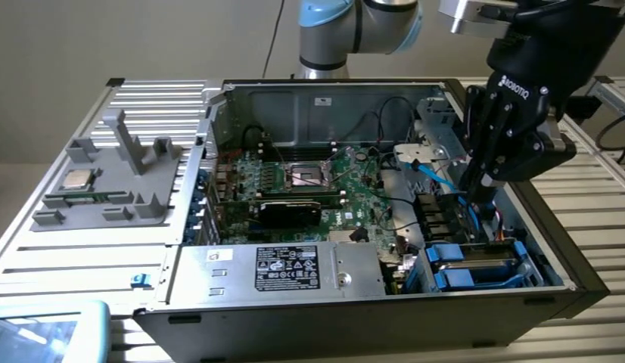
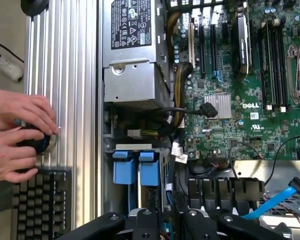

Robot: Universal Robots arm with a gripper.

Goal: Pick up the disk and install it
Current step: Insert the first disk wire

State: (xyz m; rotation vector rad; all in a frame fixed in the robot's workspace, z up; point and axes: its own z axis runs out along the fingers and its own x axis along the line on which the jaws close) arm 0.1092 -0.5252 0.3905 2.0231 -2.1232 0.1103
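One disk [image 1: 478,266] seated in the case's drive bay, just below the tool [image 1: 481,198], grip state unclear.

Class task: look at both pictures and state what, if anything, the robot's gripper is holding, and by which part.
It cannot be told. The gripper reaches down inside the computer case above the blue-bracketed disk, but no grasp is visible.
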